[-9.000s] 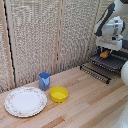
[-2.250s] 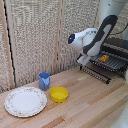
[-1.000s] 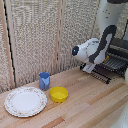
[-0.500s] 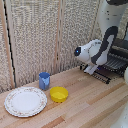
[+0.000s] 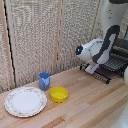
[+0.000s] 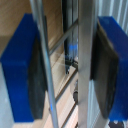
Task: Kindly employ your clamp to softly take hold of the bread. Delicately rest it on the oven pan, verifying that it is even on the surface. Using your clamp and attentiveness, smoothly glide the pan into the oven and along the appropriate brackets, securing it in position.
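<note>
We see that the arm has swung down from its raised pose of a few seconds ago and over the last second has barely shifted, its pincer (image 5: 93, 68) now low at the front edge of the oven pan (image 5: 111, 66) at the right of the exterior view. In the wrist view the blue fingertips (image 6: 19, 70) stand apart with the pan's metal bars running between them, now clamped. We judge this to be the grip on the pan for the slide into the oven (image 5: 120, 50) at the right edge.

We cannot make out the bread. The yellow bowl (image 5: 59, 94), blue cup (image 5: 44, 80) and patterned plate (image 5: 25, 101) sit lower left on the table (image 5: 90, 107), well apart; nothing blocks the pan.
</note>
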